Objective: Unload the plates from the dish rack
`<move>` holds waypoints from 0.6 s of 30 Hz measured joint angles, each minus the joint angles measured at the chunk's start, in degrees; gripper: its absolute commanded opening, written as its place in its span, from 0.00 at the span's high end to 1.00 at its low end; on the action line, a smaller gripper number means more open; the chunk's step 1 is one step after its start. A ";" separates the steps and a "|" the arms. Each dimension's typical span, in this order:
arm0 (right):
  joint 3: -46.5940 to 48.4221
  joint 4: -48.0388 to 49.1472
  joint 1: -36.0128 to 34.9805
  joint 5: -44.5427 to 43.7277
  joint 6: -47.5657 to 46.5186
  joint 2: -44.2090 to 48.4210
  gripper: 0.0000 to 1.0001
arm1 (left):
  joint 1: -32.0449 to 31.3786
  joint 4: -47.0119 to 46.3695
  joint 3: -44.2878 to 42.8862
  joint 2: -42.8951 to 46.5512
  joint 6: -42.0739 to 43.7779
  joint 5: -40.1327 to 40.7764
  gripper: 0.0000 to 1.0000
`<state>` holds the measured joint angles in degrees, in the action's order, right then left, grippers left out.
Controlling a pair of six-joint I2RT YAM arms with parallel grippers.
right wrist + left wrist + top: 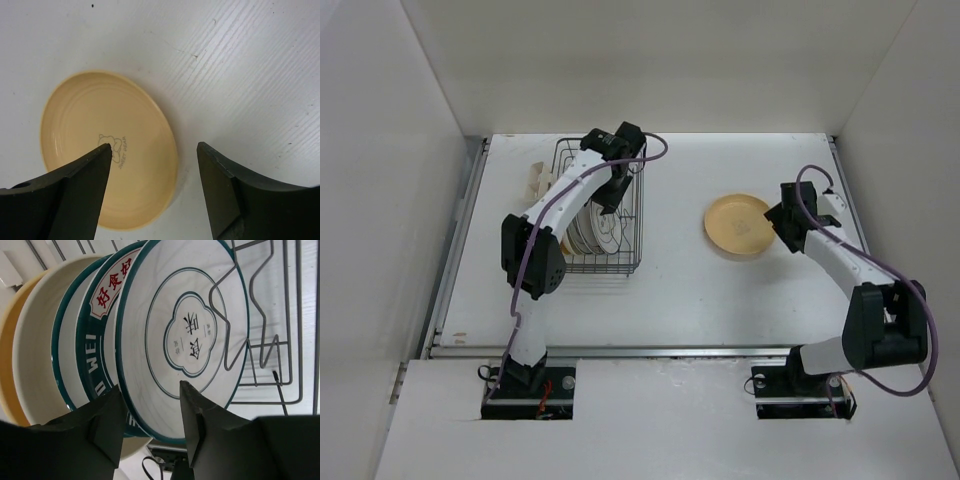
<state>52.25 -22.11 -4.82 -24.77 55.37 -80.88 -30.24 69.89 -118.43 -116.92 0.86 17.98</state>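
Note:
The dish rack (634,215), a dark wire basket, stands at the back left of the table. Several plates (592,232) stand on edge in it. In the left wrist view the nearest is a white plate (185,330) with a teal rim and centre motif, then teal-rimmed ones (95,365), a cream one and a tan one (7,365). My left gripper (150,410) is open, its fingers either side of the nearest plate's lower rim; it also shows in the top view (611,207). A tan plate (740,225) lies flat on the table. My right gripper (154,146) is open above its right edge (100,165).
The rack's wire bars and zigzag prongs (260,355) stand right of the plates. A small pale object (535,180) lies left of the rack. White walls close in the table on three sides. A metal rail (670,350) runs along the near edge.

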 measured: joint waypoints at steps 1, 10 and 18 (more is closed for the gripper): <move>0.02 -0.17 0.00 -0.20 -0.22 0.39 0.25 | 0.00 0.33 0.00 -0.79 0.02 0.13 0.62; 0.02 -1.49 0.00 -0.94 -2.75 4.00 0.25 | 0.59 0.44 -3.45 -1.44 -3.30 -1.55 1.00; 1.51 -1.36 0.00 1.92 -7.93 6.82 0.25 | 2.62 3.61 -9.68 -1.16 -4.33 -3.39 1.00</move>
<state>53.76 -23.46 -4.82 -22.85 47.44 -74.06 -27.62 73.49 -128.11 -118.08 -3.46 14.59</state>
